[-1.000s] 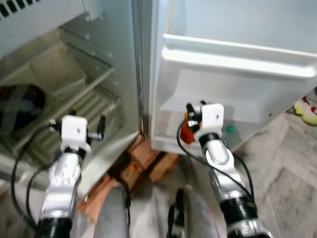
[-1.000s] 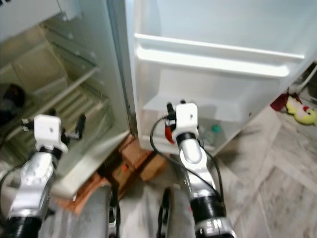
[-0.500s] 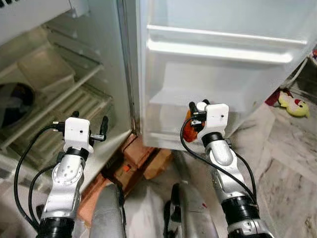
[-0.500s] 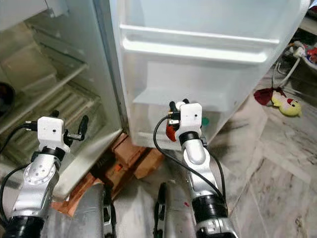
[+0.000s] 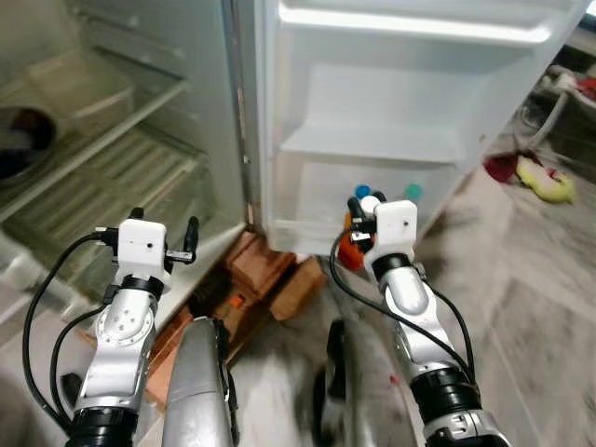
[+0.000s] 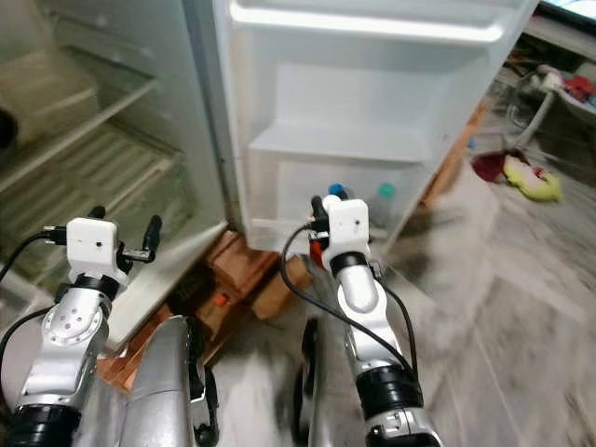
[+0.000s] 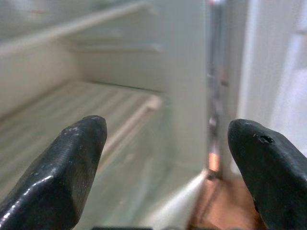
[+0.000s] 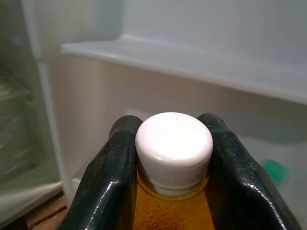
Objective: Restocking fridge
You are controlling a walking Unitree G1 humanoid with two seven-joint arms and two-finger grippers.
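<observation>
Bottle (image 8: pixel 171 191), orange with a white cap (image 8: pixel 174 145), is pinched at its neck by the right gripper (image 5: pixel 365 207) before the open fridge door (image 5: pixel 391 93). Left gripper (image 5: pixel 164 231) hovers spread near the fridge shelves (image 5: pixel 102 158).

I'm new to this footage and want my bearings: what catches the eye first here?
The right gripper, shut on an orange bottle with a white cap, held before the open fridge door's lower shelf. Blue and green caps sit in the door bin below. The left gripper hangs open by the fridge's shelves.
</observation>
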